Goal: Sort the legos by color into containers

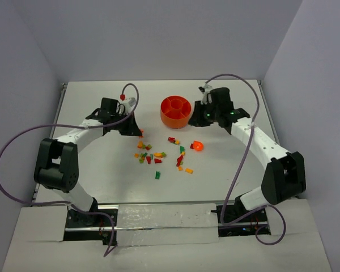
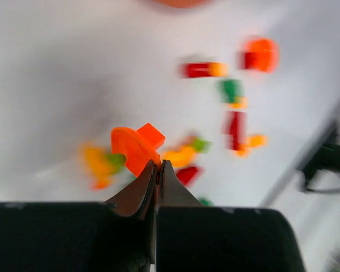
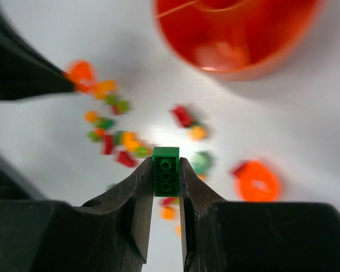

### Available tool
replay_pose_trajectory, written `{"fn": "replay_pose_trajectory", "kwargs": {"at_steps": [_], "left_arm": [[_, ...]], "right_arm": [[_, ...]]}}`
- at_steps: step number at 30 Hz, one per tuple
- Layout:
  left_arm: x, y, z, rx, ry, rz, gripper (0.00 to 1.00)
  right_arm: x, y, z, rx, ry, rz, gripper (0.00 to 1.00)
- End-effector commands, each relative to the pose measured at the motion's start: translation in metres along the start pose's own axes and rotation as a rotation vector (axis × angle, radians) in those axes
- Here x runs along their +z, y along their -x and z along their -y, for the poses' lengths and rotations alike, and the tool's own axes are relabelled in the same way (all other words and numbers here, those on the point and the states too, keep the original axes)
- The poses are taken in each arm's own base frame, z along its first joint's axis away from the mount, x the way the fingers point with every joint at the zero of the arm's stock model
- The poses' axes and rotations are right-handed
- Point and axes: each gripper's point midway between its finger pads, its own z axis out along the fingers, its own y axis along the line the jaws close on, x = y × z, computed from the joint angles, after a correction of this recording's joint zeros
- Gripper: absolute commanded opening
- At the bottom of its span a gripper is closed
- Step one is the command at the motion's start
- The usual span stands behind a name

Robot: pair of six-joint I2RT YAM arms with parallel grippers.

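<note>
The orange divided bowl (image 1: pixel 175 110) stands at the table's back centre. It also shows in the right wrist view (image 3: pixel 232 39). Several red, green, orange and yellow legos (image 1: pixel 158 156) lie scattered in front of it. My left gripper (image 2: pixel 158 164) is shut on a thin orange lego piece (image 2: pixel 136 146) and holds it above the left side of the pile (image 1: pixel 139 134). My right gripper (image 3: pixel 166 170) is shut on a small green brick (image 3: pixel 166 169) and holds it just right of the bowl (image 1: pixel 197 117), above the table.
A round orange piece (image 1: pixel 197 146) lies right of the pile and also shows in the right wrist view (image 3: pixel 256 182). The left gripper's fingers (image 3: pixel 28 71) show at the upper left of the right wrist view. Walls close the table on three sides.
</note>
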Motion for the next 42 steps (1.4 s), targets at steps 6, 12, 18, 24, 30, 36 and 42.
{"fn": "replay_pose_trajectory", "kwargs": {"at_steps": [6,12,18,24,30,36,42], "left_arm": [[-0.046,-0.001,-0.099,0.234,0.477,-0.025,0.0],[-0.041,-0.018,-0.119,0.225,0.528,-0.106,0.0],[-0.039,-0.033,-0.12,0.24,0.506,-0.155,0.01],[-0.037,-0.04,-0.113,0.253,0.457,-0.172,0.25],[-0.04,-0.033,-0.09,0.288,0.36,-0.145,0.63],[-0.05,-0.021,-0.039,0.375,0.154,-0.066,0.64],[-0.043,-0.044,0.021,0.481,0.048,-0.082,0.63]], "right_arm": [[-0.029,-0.072,0.113,-0.271,-0.288,-0.224,0.0],[-0.008,-0.106,0.134,-0.226,-0.309,-0.369,0.0],[-0.001,-0.122,0.146,-0.22,-0.333,-0.426,0.11],[-0.002,-0.123,0.141,-0.221,-0.307,-0.431,0.54],[-0.02,-0.106,0.111,-0.277,-0.197,-0.372,0.65],[-0.035,-0.1,0.053,-0.371,-0.008,-0.315,0.65],[-0.03,-0.099,0.03,-0.367,0.013,-0.265,0.63]]}}
